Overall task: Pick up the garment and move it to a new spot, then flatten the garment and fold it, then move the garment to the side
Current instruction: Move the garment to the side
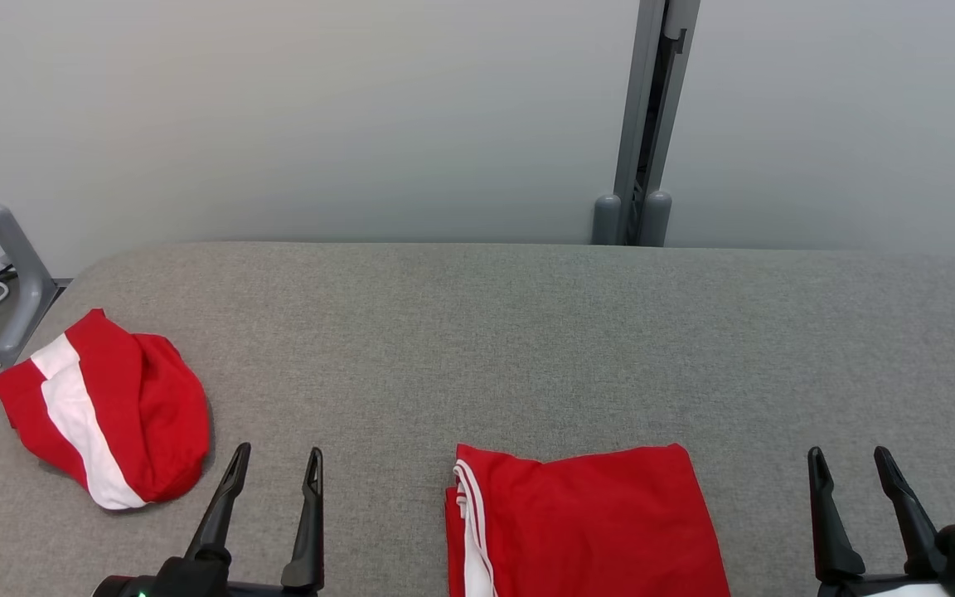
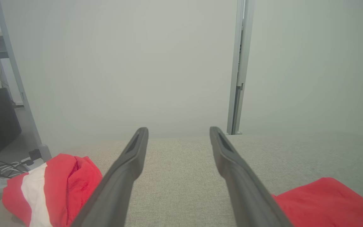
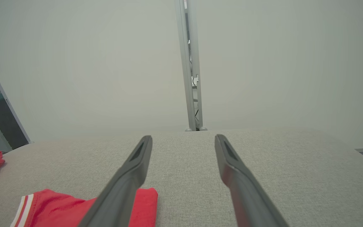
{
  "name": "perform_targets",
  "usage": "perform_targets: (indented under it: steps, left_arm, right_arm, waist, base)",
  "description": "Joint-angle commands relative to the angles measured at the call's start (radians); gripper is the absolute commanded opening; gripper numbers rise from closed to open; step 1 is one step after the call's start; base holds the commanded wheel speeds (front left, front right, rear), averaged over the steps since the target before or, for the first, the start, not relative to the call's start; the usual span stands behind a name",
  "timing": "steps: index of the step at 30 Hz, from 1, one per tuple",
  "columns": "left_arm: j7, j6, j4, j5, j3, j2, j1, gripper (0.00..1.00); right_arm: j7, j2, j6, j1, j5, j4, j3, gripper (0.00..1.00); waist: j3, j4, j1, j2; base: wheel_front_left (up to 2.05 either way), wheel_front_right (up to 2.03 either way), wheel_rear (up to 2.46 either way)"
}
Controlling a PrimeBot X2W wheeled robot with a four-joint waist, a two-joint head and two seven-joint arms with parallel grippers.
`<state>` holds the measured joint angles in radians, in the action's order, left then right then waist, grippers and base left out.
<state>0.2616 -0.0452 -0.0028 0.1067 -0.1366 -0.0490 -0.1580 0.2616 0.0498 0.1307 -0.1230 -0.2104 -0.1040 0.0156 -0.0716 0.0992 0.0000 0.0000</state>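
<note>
Folded red garment (image 1: pixel 585 522) flat on grey table (image 1: pixel 527 332), between left gripper (image 1: pixel 278 452) and right gripper (image 1: pixel 848 452), both spread, empty

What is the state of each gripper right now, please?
Left gripper: open, empty, near the crumpled red-and-white fabric garment.
Right gripper: open, empty, right of the folded red fabric garment.

In the head view, the folded garment (image 1: pixel 593 522) at the bottom centre is plain bright red with thin white stripes down its left edge. The bunched garment (image 1: pixel 113 406) at the left is the same red, crossed by one broad white band. The table (image 1: pixel 527 332) is mottled grey weave, the wall (image 1: pixel 320 116) pale grey-white, the post (image 1: pixel 647 124) mid-grey, and the left gripper (image 1: pixel 278 456) and right gripper (image 1: pixel 849 454) matt black.
</note>
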Motion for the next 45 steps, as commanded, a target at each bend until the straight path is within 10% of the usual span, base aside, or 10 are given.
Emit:
perform_targets:
  steps: [1,38,39,40,41,45]
  left_arm:
    - [0.004,0.0,0.002,0.002,0.001,-0.003,-0.004,1.0]
    - [0.004,0.027,0.046,-0.012,-0.087,-0.003,0.105,1.0]
    - [0.004,0.027,0.045,-0.012,-0.088,-0.003,0.105,1.0]
    - [0.004,0.026,0.044,-0.012,-0.09,-0.003,0.105,1.0]
    - [0.004,0.026,0.044,-0.012,-0.09,-0.003,0.105,1.0]
    - [0.004,0.024,0.045,-0.011,-0.092,-0.003,0.109,1.0]
  right_arm:
    - [0.006,0.003,0.0,-0.001,-0.002,0.003,-0.002,1.0]
    - [-0.293,0.104,0.0,0.169,-0.4,-0.354,-0.259,1.0]
    - [-0.295,0.106,0.0,0.17,-0.404,-0.359,-0.267,0.88]
    - [-0.296,0.109,0.0,0.174,-0.407,-0.362,-0.274,0.33]
    - [-0.292,0.113,0.0,0.179,-0.408,-0.362,-0.281,0.0]
    - [-0.278,0.137,0.0,0.199,-0.407,-0.353,-0.311,0.0]
  waist:
    - [0.0,0.001,0.0,0.0]
    - [0.168,0.137,0.0,0.0]
    - [0.169,0.139,0.0,0.0]
    - [0.17,0.14,0.0,0.0]
    - [0.171,0.14,0.0,0.0]
    - [0.175,0.134,0.0,0.0]
  base:
    - [0.0,0.0,0.0]
    - [0.0,0.0,0.0]
    - [0.0,0.0,0.0]
    - [0.0,0.0,0.0]
    - [0.0,0.0,0.0]
    - [0.0,0.0,0.0]
